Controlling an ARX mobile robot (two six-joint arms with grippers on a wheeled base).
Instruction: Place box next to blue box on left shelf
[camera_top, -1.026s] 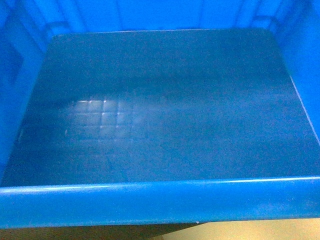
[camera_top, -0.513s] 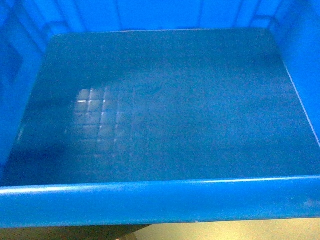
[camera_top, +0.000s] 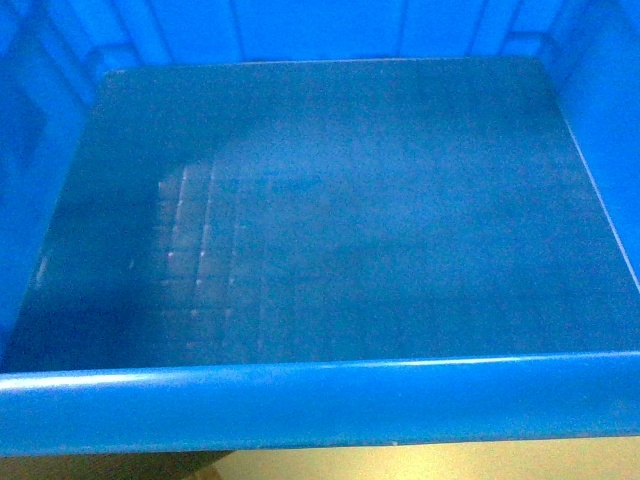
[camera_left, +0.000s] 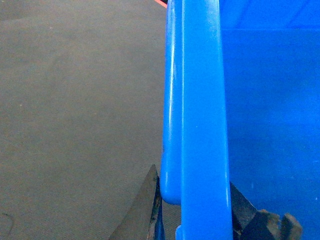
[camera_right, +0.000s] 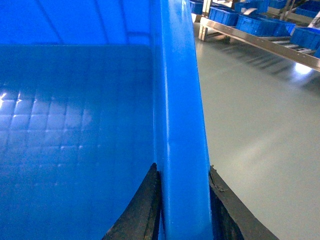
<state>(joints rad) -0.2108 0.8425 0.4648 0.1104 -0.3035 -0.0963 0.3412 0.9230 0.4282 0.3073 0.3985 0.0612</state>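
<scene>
Box in carry, shelf not reached.

Left gripper and right gripper each clamp a side rim of the box; its floor glare has smeared since a second ago, suggesting travel; roller rack well apart.

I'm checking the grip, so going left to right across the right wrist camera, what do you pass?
Grid floor of the box → inner finger of the right end effector → box rim → outer finger → grey floor → shelving with smaller blue bins.
</scene>
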